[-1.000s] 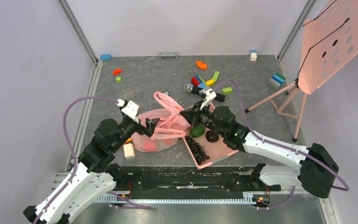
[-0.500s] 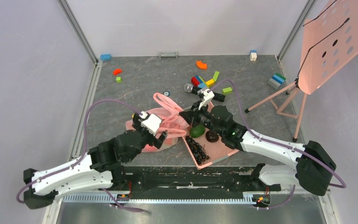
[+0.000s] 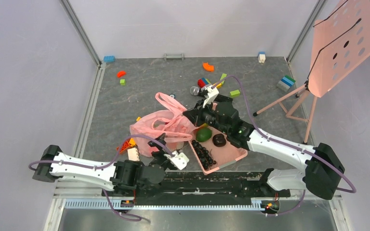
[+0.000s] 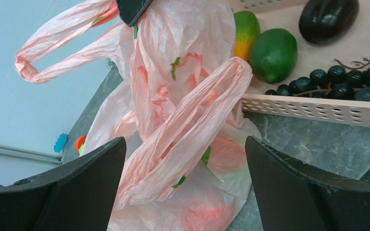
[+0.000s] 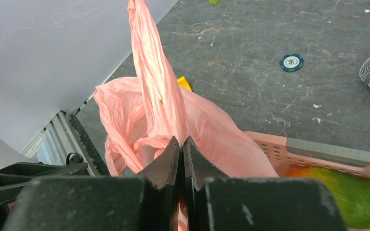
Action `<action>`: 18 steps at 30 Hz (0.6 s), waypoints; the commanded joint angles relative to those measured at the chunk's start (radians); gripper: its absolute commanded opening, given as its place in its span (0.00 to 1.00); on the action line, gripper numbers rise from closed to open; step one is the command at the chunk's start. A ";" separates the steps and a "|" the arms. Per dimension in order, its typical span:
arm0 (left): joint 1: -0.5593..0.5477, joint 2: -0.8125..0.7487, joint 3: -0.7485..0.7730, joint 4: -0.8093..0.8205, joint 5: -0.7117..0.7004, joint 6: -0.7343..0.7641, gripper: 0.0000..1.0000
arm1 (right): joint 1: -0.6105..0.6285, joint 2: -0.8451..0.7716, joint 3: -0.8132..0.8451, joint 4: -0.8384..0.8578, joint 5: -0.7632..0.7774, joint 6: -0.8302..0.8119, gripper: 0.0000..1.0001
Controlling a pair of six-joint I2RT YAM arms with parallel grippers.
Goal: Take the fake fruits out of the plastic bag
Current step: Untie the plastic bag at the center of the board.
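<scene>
The right gripper [image 5: 183,144] is clamped tight on a strip of the thin translucent pink plastic bag [image 3: 150,129], a handle that stands up taut from between its black fingers in the right wrist view. The left gripper [image 4: 184,144] is spread wide. Its two black fingers sit on either side of the bag's lower folds and, as far as its own camera shows, touch nothing.

The bag lies crumpled on the grey stone-patterned table [image 3: 144,86], with its right side draped against the rim of the rigid pink slotted basket [image 3: 232,155]. A reddish round patch [image 4: 224,155] shows through the film low in the bag. It cannot be told whether it is one of the fake fruits or printed pattern.

In the basket lie a green oval fruit [image 4: 272,54], an orange-and-green mango [image 4: 244,30], a dark glossy fruit [image 4: 328,18] and a bunch of black grapes [image 4: 339,77].
</scene>
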 commanded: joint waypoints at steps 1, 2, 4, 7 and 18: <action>-0.008 -0.055 -0.041 0.216 -0.081 0.164 1.00 | -0.007 0.015 0.129 -0.088 -0.036 -0.013 0.03; -0.007 -0.062 -0.050 0.249 -0.094 0.192 1.00 | -0.007 0.020 0.145 -0.106 -0.044 -0.017 0.04; -0.006 -0.066 -0.064 0.288 -0.101 0.249 1.00 | -0.007 0.031 0.176 -0.128 -0.066 -0.014 0.03; -0.004 -0.061 -0.095 0.353 -0.120 0.325 1.00 | -0.007 0.043 0.199 -0.131 -0.110 0.000 0.03; 0.101 -0.051 -0.126 0.639 -0.119 0.541 1.00 | -0.006 0.036 0.235 -0.173 -0.161 0.015 0.02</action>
